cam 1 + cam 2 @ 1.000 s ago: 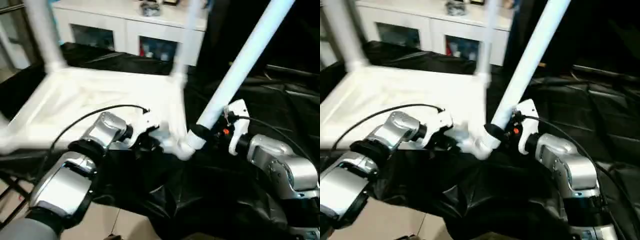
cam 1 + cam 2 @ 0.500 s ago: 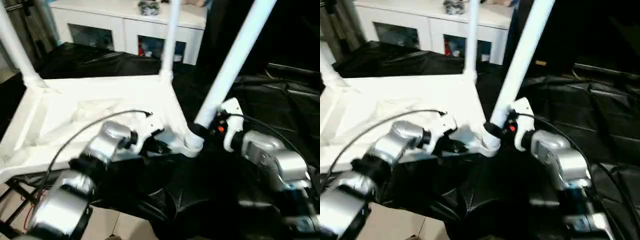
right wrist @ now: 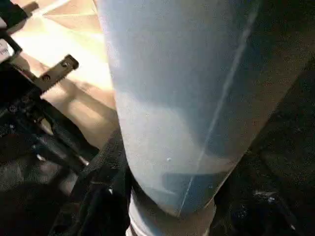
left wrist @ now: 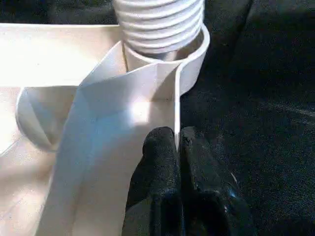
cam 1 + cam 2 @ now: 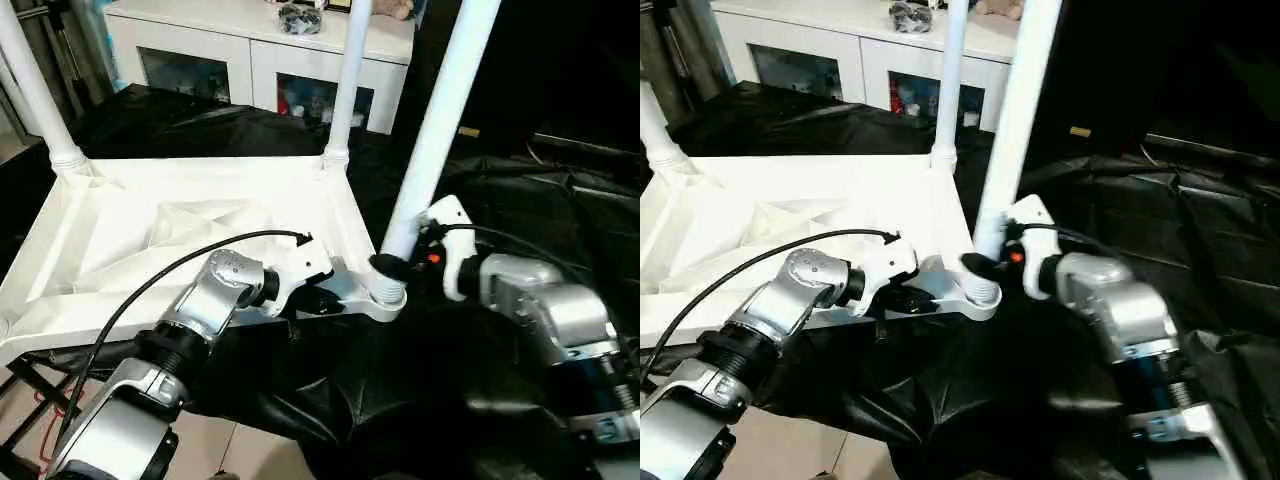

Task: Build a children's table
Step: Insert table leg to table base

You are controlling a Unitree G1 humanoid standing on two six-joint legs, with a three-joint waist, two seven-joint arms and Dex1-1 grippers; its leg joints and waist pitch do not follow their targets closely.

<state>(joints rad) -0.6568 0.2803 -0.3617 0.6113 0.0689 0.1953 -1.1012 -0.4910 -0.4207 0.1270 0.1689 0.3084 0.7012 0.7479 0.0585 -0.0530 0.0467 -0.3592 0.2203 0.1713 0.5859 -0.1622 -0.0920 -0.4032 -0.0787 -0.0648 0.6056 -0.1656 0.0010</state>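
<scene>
Head views sharp, evenly lit from above. White tabletop (image 5: 180,215) glaring brightly, ribs casting soft grey shadows. Black drape (image 5: 520,200) beside tabletop swallowing light, folds catching faint sheen. Silver forearm (image 5: 545,315) near tabletop corner showing highlights. Left wrist view: bright patch blowing out on tabletop wall (image 4: 133,108), black fingers (image 4: 160,162) slightly soft. Right wrist view: leg (image 3: 182,98) looming close, out of focus, tinted blue-grey, surroundings dim.

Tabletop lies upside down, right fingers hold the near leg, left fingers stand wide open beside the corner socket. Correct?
Not quite: the left fingers are shut on the tabletop rim by the corner socket, per the left wrist view. The rest holds.
</scene>
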